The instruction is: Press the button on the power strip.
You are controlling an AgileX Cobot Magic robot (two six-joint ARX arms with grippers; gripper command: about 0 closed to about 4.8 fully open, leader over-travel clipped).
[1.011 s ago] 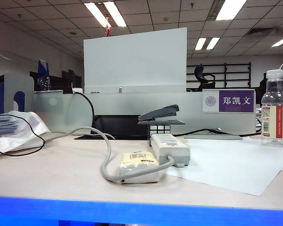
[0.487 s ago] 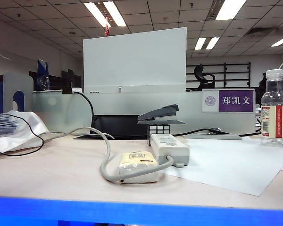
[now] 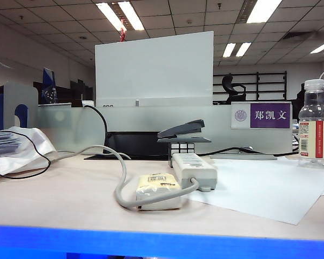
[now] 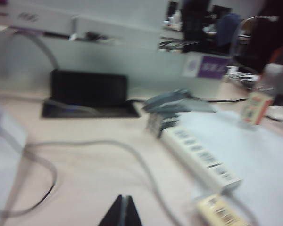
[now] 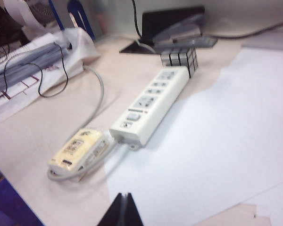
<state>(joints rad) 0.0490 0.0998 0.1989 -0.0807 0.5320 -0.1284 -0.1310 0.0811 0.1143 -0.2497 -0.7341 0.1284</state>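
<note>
Power strip lies on the table, its far end beside the stapler. Right gripper and left gripper, jaws together, hover well clear of it.

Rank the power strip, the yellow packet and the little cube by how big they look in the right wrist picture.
1. Power strip, clearly the largest.
2. Cream-yellow packet.
3. Black-and-white cube, smallest, though it sits farthest from the camera, so its true size against the packet is unsure.

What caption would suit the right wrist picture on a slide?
Right pincer, shut, hovers above white paper near the pale oblong plastic power strip; left pincer unseen here.
</note>
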